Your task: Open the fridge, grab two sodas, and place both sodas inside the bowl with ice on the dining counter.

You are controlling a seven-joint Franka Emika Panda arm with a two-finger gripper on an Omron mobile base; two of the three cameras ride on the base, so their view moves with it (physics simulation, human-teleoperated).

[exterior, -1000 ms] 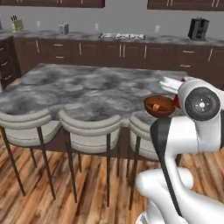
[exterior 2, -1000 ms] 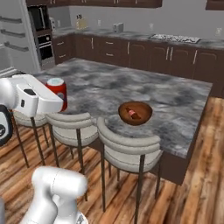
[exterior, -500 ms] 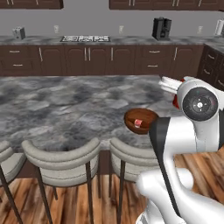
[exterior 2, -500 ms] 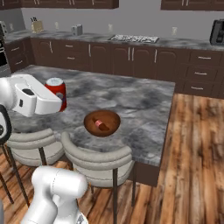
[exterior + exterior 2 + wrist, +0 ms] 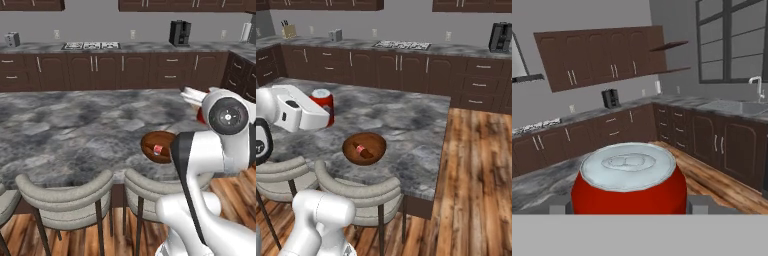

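Note:
My gripper is shut on a red soda can with a silver top, held upright above the dining counter. The can sits between the two fingertips in the hand view. The reddish-brown wooden bowl rests on the counter near its front edge, to the right of and below the can. A dark soda bottle with a red label lies inside it. In the left base view the bowl sits just left of my arm. I cannot make out the ice. The fridge is out of view.
Grey padded stools stand along the counter's near edge. A back counter carries a cooktop and a coffee machine. Open wooden floor lies past the island's right end.
The base has turned right and moved closer to the island, so the whole scene slid left and the bowl now lies closer under the arm. The can stays in the gripper.

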